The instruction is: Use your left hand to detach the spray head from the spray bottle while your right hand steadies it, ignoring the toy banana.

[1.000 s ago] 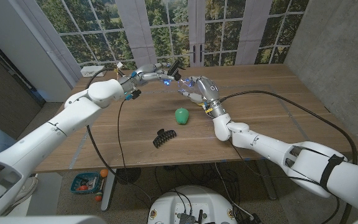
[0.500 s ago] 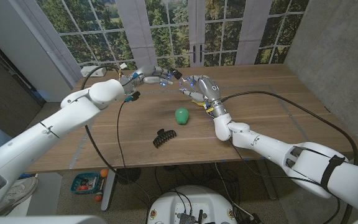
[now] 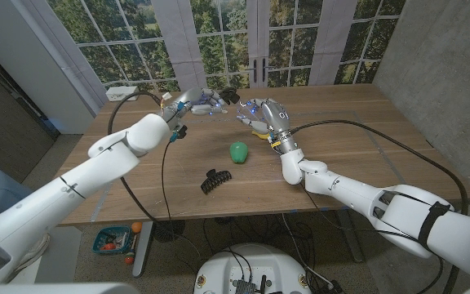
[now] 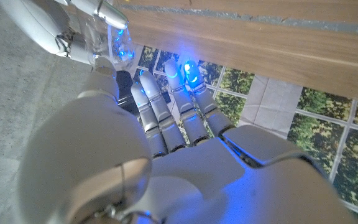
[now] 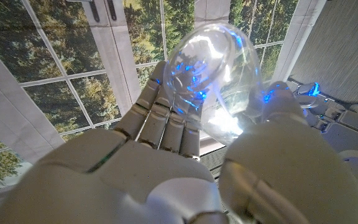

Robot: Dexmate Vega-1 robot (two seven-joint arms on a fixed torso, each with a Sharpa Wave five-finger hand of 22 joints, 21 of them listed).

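Observation:
My right hand (image 3: 264,115) holds a clear spray bottle (image 5: 213,78) up over the far middle of the table, fingers wrapped around its body. The black spray head (image 3: 232,96) sticks out toward my left hand (image 3: 203,101), whose fingers are near it. In the left wrist view the black spray head (image 4: 124,84) sits between my left hand's (image 4: 166,143) curled fingers, with the clear bottle (image 4: 112,40) and my right hand (image 4: 39,25) just beyond. A bit of yellow (image 3: 256,126) shows under the right hand; I cannot tell what it is.
A green rounded toy (image 3: 238,151) lies on the wooden table (image 3: 357,135) in front of the hands. A black hair claw (image 3: 215,180) lies nearer the front edge. Cables trail off the table's front edge. Windows stand behind.
My left arm has swung its elbow inward and the left hand has turned at the spray head, drawing slightly back to the left. The right hand and the bottle have stayed put.

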